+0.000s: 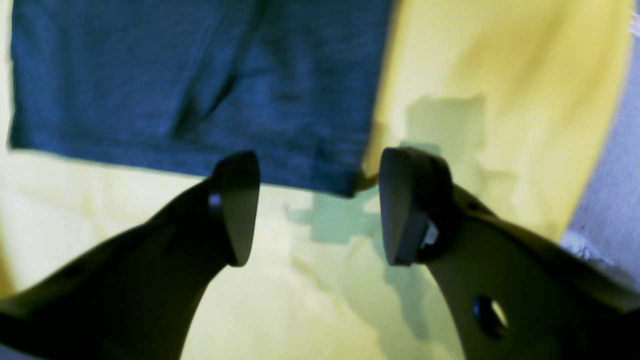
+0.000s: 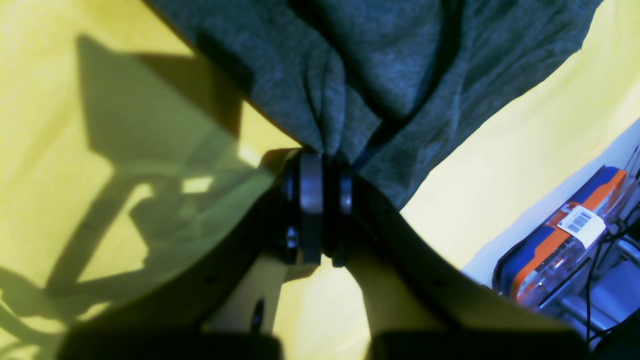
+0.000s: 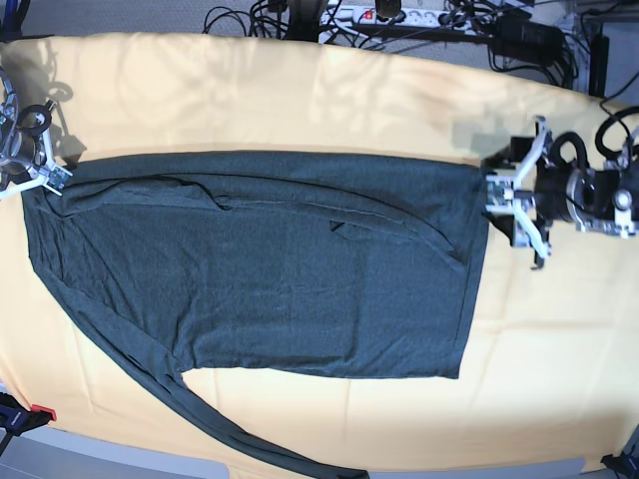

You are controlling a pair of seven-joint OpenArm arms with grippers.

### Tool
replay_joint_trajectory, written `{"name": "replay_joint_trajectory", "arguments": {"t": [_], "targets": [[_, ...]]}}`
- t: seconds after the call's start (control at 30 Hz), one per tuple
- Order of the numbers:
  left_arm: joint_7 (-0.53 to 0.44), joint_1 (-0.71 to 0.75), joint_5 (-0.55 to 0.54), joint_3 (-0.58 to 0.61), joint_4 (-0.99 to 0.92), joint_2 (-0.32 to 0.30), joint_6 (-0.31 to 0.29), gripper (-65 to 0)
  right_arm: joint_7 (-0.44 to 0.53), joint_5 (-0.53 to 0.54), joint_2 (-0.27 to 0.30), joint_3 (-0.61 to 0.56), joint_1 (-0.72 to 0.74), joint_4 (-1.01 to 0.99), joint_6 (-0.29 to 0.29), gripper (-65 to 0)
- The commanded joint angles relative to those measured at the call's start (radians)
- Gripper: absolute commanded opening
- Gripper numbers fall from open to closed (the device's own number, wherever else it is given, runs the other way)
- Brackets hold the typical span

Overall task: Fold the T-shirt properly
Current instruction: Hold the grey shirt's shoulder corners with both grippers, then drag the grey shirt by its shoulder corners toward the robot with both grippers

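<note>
The dark heathered shirt (image 3: 270,264) lies spread across the yellow-clothed counter (image 3: 300,90), one sleeve trailing to the frame's lower left. The right fingers (image 2: 322,200) pinch a bunched fold of it. The left fingers (image 1: 320,205) hang open beside its corner.

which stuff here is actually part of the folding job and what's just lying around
Part of the job:
- T-shirt
- right gripper, shut on the shirt's edge
- left gripper, open by the hem

Lying about:
- yellow tablecloth
- cables
- orange and blue box
</note>
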Motion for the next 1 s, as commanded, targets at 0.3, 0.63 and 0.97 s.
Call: {"name": "replay_joint_trajectory", "arguments": {"t": [0.3,0.63,0.97], "targets": [[-0.201,0.114,0.361,-0.014,-0.051,-0.009,0.007,-26.4,-0.019,-0.009,0.029,0.013,0.014,0.006,-0.025,-65.0],[-0.282,0.114,0.447,-0.014,-0.151,0.08,0.029,-26.4,-0.041,-0.009,0.029,0.013,0.014,0.006,-0.04,-65.0],[-0.282,0.111,0.454,-0.014,-0.177,0.121,0.108,-38.0,-0.041,-0.009,0.029,0.013,0.014,0.006,-0.04,-65.0]]}}
